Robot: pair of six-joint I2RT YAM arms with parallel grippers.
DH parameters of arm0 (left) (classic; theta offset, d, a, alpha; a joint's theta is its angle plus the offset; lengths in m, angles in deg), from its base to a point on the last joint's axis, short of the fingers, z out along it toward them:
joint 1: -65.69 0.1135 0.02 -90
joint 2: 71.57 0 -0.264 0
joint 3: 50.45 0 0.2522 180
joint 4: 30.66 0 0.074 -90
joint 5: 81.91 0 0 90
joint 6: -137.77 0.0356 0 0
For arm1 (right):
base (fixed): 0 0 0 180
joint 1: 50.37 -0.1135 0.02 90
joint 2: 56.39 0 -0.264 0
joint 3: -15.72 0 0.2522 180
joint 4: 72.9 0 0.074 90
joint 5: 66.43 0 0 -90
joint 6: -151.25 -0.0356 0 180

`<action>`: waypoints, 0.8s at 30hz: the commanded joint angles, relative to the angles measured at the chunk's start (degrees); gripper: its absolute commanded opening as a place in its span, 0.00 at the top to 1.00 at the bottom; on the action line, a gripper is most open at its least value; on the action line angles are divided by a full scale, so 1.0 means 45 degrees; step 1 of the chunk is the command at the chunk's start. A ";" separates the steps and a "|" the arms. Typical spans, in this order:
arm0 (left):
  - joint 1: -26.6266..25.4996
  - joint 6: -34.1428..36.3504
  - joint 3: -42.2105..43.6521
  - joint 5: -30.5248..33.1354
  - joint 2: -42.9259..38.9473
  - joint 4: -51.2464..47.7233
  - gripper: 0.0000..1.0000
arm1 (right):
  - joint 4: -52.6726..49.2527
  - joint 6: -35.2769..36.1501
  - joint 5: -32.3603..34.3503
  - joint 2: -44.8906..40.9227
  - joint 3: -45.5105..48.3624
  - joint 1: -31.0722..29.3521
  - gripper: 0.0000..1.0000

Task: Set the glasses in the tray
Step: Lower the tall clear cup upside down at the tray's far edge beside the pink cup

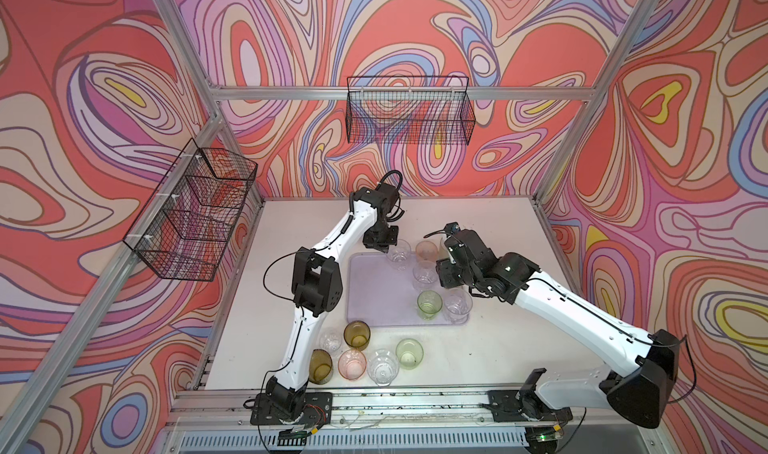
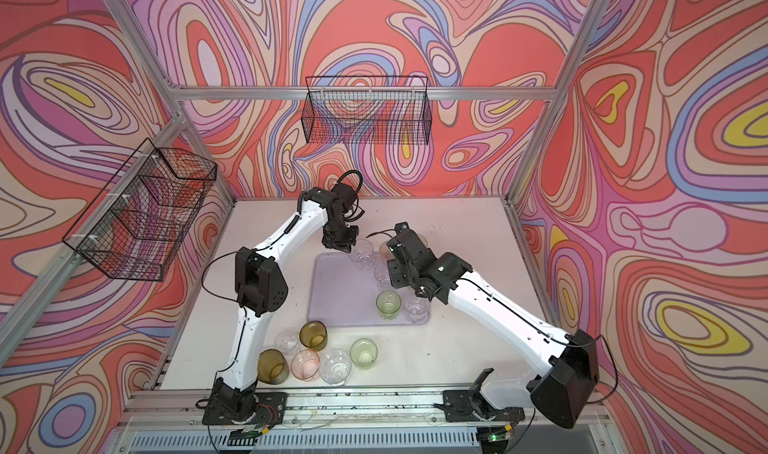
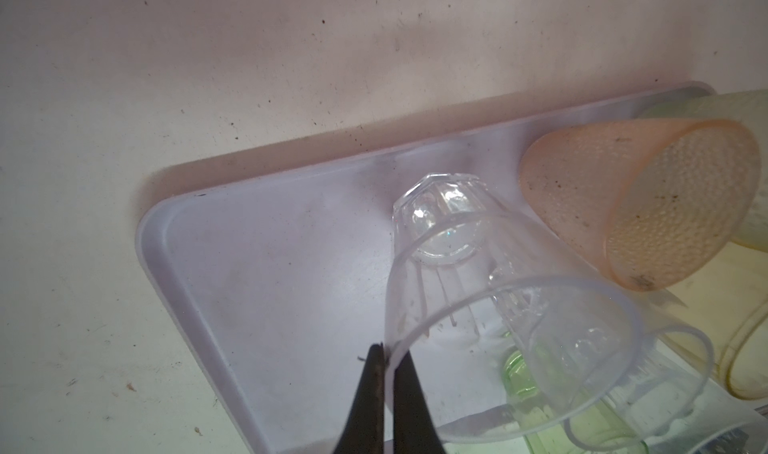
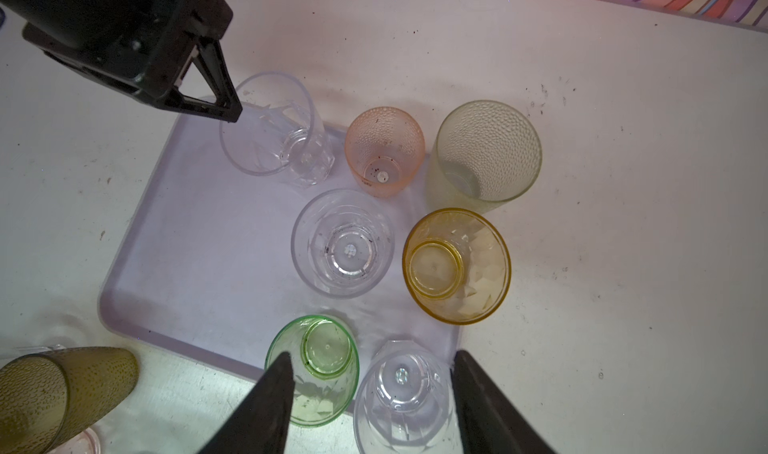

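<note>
**Left arm.** We show the left gripper pressed together on the rim of a clear faceted plastic tumbler, one finger inside the wall and one outside. This tumbler leans, its base over the far part of the flat pale lilac plastic tray, just beside a pink dimpled tumbler. We cannot tell whether its base touches the tray floor.

**Right arm.** The right gripper hangs above the tray's right side with its fingers spread wide, holding nothing. Below it a bright green tumbler and a second clear tumbler stand upright side by side near the tray's front rim. A third clear tumbler stands mid-tray.

**Tray edge.** An amber-yellow tumbler and a taller pale yellow-green dimpled tumbler stand at the tray's right edge. We cannot tell whether they are inside the rim.

**Table.** On the white table, in front of the tray, we count six more upright glasses:
- an olive-brown tumbler
- a second olive-brown tumbler
- a small clear glass
- a pale pink glass
- a clear ribbed glass
- a pale green glass
</note>
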 commanded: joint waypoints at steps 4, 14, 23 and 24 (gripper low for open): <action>-0.0091 -0.0050 -0.0384 -0.0114 0.0255 0.0105 1.00 | -0.0126 -0.0189 0.0002 -0.0334 0.0241 0.0067 0.38; -0.0108 -0.0070 -0.0489 -0.0182 0.0529 0.0171 1.00 | -0.0125 -0.0270 -0.0007 -0.0333 0.0305 0.0057 0.38; -0.0114 -0.0128 -0.0508 -0.0293 0.0623 0.0265 0.99 | -0.0109 -0.0300 -0.0018 -0.0314 0.0383 0.0055 0.38; -0.0118 -0.0130 -0.0508 -0.0319 0.0635 0.0293 0.98 | -0.0087 -0.0314 -0.0034 -0.0318 0.0403 0.0065 0.38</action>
